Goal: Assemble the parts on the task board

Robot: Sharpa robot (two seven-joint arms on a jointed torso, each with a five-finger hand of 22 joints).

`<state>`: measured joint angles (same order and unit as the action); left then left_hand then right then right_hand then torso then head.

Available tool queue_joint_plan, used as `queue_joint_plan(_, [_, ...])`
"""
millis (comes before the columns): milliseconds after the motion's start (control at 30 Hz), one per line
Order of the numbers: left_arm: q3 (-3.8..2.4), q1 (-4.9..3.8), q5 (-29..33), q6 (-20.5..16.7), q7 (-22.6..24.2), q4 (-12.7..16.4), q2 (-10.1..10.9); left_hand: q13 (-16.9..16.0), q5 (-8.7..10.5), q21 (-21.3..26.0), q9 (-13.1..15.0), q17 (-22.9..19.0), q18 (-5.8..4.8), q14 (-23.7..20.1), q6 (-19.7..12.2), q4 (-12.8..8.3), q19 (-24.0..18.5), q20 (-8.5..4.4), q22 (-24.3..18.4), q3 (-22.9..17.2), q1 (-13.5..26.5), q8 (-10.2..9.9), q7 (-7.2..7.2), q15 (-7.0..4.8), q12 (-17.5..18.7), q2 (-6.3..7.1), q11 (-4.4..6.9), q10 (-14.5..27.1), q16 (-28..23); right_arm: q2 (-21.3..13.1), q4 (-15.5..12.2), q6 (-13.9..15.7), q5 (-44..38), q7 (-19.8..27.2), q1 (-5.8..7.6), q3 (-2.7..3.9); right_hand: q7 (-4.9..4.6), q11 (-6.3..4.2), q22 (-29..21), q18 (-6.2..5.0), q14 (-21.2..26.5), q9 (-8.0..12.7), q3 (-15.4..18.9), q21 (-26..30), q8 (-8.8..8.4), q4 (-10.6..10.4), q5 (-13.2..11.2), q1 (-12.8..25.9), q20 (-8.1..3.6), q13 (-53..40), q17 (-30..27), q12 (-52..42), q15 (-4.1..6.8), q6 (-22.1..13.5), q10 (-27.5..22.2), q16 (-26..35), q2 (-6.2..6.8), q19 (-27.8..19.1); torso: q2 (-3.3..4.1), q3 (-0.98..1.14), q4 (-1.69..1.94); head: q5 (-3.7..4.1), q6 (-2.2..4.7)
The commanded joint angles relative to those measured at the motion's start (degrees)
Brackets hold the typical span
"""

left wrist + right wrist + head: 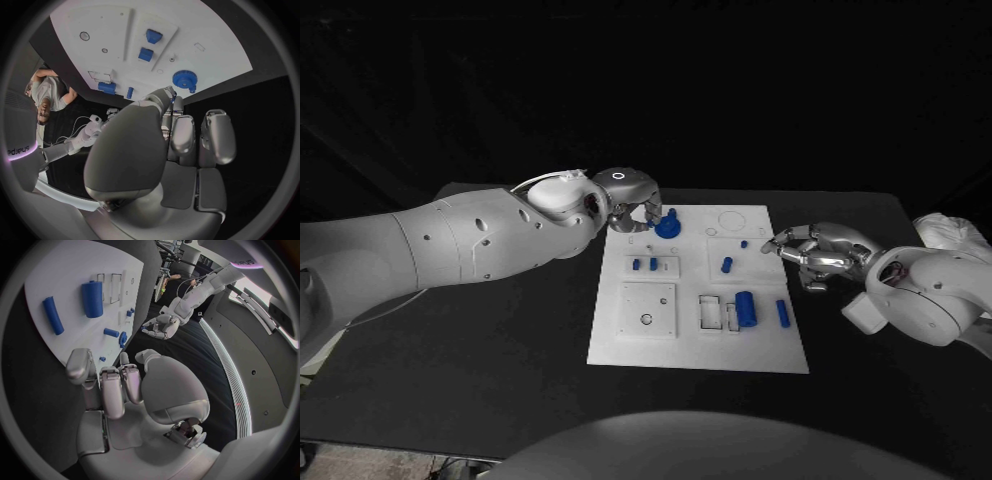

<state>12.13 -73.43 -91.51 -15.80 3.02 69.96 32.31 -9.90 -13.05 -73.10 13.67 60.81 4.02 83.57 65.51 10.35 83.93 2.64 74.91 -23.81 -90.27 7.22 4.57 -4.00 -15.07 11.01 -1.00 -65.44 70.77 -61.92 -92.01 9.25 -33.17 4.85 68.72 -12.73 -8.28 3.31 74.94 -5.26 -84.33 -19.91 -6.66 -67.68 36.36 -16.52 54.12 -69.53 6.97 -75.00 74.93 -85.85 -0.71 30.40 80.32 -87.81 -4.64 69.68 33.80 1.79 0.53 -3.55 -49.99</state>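
Note:
The white task board [620,340] lies mid-table. A blue gear-like part [668,225] stands near its far edge, and my left hand [635,205] hovers just left of it. In the left wrist view the thumb tip [166,95] reaches close to the gear [183,79], while the other fingers stay back from it, a small blue part held between thumb and fingertips. My right hand [808,250] hangs beside the board's right edge, fingers loosely bent and empty. Two short blue pegs [643,265] and another peg [727,265] stand mid-board. A thick blue cylinder [747,308] and a slim one [783,313] lie nearer me.
A raised square plate with a small hole [648,311] and two narrow rectangular slots [710,313] occupy the board's near half. A faint circular outline [731,220] marks the far right corner. Black table [488,340] surrounds the board.

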Motion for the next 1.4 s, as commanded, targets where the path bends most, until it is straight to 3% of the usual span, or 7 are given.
queue_joint_plan(33, [0.12,0.46,1.74,2.77,-0.28,-0.35,-0.06,0.08,0.32,0.33,-0.15,-0.11,-0.35,0.16,-0.07,0.0,0.13,-0.31,10.16,-0.53,0.57,-0.39,-0.23,0.02,0.3,0.02,-0.11,-0.28,-0.18,-0.06,-0.09,-1.11,-0.13,-0.07,-0.12,-0.01,0.11,0.03,7.4,-0.5,-1.25,-0.06,-0.39,0.23,0.26,0.03,-0.22,0.09,0.09,-7.12,10.63,0.37,0.09,0.36,-0.35,0.3,0.6,-0.42,0.07,-0.02,-0.03,-0.2,-0.01])
queue_joint_plan(300, [0.29,1.85,2.32,2.75,-0.27,-1.64,-0.3,0.14,0.65,0.44,-0.32,-0.27,-0.33,0.08,-0.37,0.06,0.08,-0.31,10.14,-0.71,0.64,-0.64,-0.24,0.03,0.44,0.07,-0.12,-0.35,-0.28,0.15,0.02,-1.27,-0.13,-0.16,-0.2,-0.01,0.12,0.02,7.37,-0.52,-1.18,-0.06,-0.49,0.31,0.26,0.05,-0.28,0.06,0.1,-7.05,10.57,0.42,0.08,0.34,-0.44,0.34,0.63,-0.51,-0.01,0.06,-0.05,-0.35,-0.01])
queue_joint_plan(867, [0.32,3.46,2.43,3.56,-0.53,-4.78,-2.66,0.18,0.6,0.88,-0.58,-0.88,-0.26,-0.17,-0.84,-0.04,-0.1,-0.28,10.04,-1.15,0.46,-1.01,-0.12,0.08,0.6,-0.05,-0.22,-0.53,-0.71,0.92,0.69,-1.02,0.01,0.59,-1.31,0.0,0.11,0.02,7.3,-0.57,-1.16,-0.08,-0.76,0.53,0.28,0.11,-0.36,-0.06,0.1,-6.99,10.55,0.47,0.08,0.35,-0.51,0.36,0.62,-0.72,0.08,0.05,-0.2,-0.71,-0.01])
queue_joint_plan(1400, [0.29,3.9,2.43,3.24,-0.92,-6.65,-4.52,0.2,0.43,1.07,-0.79,-1.25,-0.24,-0.34,-1.19,-0.21,-0.18,-0.23,10.01,-1.38,0.35,-1.29,-0.04,0.15,0.76,0.03,-0.36,-0.58,-0.95,0.31,0.19,0.59,0.05,2.91,-1.49,0.0,0.1,0.02,7.37,-0.52,-1.26,-0.09,-0.81,0.33,0.3,0.12,-0.37,-0.07,0.1,-7.2,10.65,0.35,0.08,0.38,-0.24,0.3,0.64,-0.53,-0.04,0.06,-0.08,-0.22,-0.01])
